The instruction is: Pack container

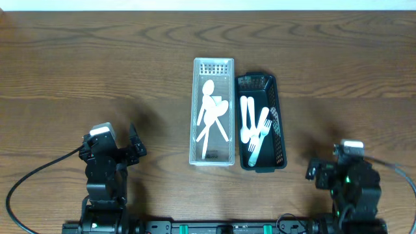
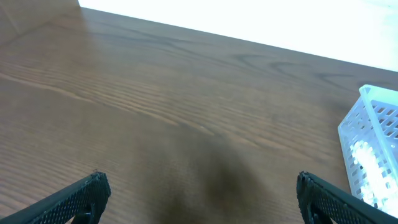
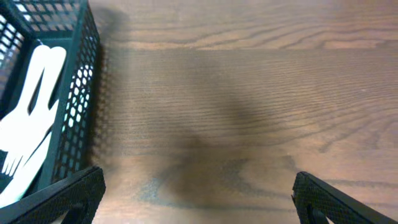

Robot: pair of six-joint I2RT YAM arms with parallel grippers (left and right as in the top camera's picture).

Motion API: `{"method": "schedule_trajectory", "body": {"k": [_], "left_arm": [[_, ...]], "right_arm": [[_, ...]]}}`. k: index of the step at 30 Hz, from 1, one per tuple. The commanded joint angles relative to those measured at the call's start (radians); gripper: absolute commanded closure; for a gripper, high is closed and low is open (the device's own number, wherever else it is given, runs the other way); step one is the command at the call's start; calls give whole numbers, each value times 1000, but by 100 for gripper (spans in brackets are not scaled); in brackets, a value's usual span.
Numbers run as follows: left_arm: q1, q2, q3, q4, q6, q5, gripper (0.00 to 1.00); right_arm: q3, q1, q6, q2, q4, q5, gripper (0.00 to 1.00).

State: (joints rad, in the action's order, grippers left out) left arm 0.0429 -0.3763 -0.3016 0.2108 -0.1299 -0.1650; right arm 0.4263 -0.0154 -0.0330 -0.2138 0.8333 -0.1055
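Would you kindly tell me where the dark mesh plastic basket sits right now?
In the overhead view, the dark mesh plastic basket sits just right of centre, directly beside the clear plastic basket on its left.

I see white plastic spoons (image 1: 209, 89) in a clear rectangular plastic bin (image 1: 195, 117); touching at its 3 o'clock, a black mesh plastic basket (image 1: 280, 130) holding white forks (image 1: 258, 140).

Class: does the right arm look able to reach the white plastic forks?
Probably yes: white plastic forks lie uncovered in the dark mesh basket; only bare table faces the right arm.
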Motion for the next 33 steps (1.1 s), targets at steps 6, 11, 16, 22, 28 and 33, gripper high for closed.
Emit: {"method": "schedule_trajectory", "body": {"k": [6, 11, 16, 22, 28, 33], "left_arm": [[2, 4, -9, -2, 6, -12, 2], [2, 4, -9, -2, 6, -12, 2], [2, 4, -9, -2, 6, -12, 2], [2, 4, -9, -2, 6, -12, 2], [2, 4, -9, -2, 6, -12, 2], [2, 4, -9, -2, 6, -12, 2]], "right_arm": [[-6, 52, 4, 198, 37, 9, 1], [-128, 88, 5, 206, -389, 8, 1], [-302, 89, 5, 206, -784, 8, 1], [-423, 89, 4, 209, -823, 20, 1], [-420, 89, 5, 207, -763, 57, 1], [-420, 89, 5, 207, -763, 57, 1]]}}
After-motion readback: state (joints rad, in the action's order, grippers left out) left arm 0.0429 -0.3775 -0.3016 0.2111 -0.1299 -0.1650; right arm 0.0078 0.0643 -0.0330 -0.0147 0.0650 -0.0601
